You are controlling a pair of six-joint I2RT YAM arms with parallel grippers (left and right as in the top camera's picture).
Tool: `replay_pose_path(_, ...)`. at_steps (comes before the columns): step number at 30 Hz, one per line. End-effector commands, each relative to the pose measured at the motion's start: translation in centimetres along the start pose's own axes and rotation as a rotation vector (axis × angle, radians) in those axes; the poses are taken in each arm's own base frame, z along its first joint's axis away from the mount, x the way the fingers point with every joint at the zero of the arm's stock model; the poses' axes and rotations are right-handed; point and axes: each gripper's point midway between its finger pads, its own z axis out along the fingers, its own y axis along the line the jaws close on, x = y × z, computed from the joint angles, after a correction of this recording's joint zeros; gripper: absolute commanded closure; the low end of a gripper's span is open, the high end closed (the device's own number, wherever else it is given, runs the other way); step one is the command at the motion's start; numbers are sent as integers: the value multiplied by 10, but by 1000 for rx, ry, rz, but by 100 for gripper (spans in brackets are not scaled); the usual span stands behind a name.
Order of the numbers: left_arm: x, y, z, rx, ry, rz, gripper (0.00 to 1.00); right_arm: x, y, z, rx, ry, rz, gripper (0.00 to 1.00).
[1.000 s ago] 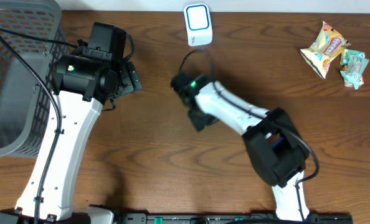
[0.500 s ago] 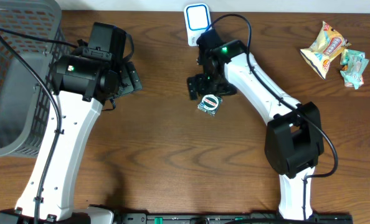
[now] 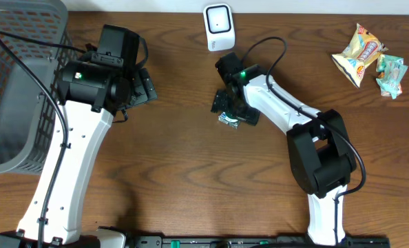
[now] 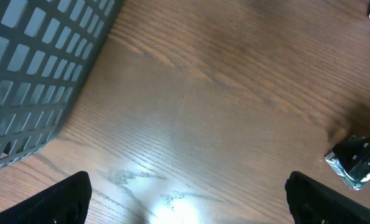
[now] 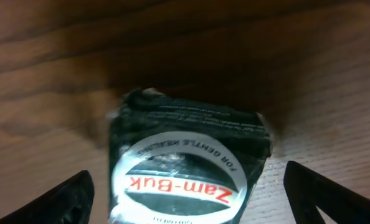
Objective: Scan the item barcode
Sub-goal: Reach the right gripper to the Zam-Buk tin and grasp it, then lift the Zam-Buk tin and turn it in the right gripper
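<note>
A dark Zam-Buk sachet (image 5: 186,167) lies flat on the wooden table (image 3: 177,179), near the middle of the far half, its round white label with red lettering facing up. The right gripper (image 3: 233,111) hangs directly over it with its jaws spread wide, one fingertip on either side of the sachet and neither gripping it. From overhead the gripper hides most of the sachet, leaving only a silvery edge in view. Beyond it, at the table's far edge, stands a small white device with a dark window (image 3: 218,26), apparently the barcode scanner, well apart from the sachet. To the left, the left gripper (image 4: 188,200) hovers over bare wood with its jaws fully apart and nothing between them. A grey plastic basket (image 3: 12,89) fills the table's far left corner beside that arm. Near the far right corner, a yellow snack bag (image 3: 359,54) and a teal packet (image 3: 390,74) lie just beside each other.
</note>
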Motion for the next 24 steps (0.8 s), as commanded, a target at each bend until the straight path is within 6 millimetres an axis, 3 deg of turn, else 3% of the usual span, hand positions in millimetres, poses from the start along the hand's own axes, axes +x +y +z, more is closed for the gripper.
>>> replay_pose_path(1, -3, 2, -1, -11, -9, 6, 2, 2, -6, 9, 20, -19, 57, 3)
replay_pose_path(6, -3, 2, -1, -11, -9, 6, 2, 1, -15, 17, 48, -43, 58, 6)
replay_pose_path(9, -3, 2, -1, -11, -9, 6, 2, 4, -17, 18, 52, -32, 62, 25)
replay_pose_path(17, -3, 2, -1, -11, -9, 6, 2, 23, -1, 15, -73, 121, 43, 43)
replay_pose_path(24, -3, 2, -1, -11, -9, 6, 2, 41, 20, -19, -410, 454, 96, 44)
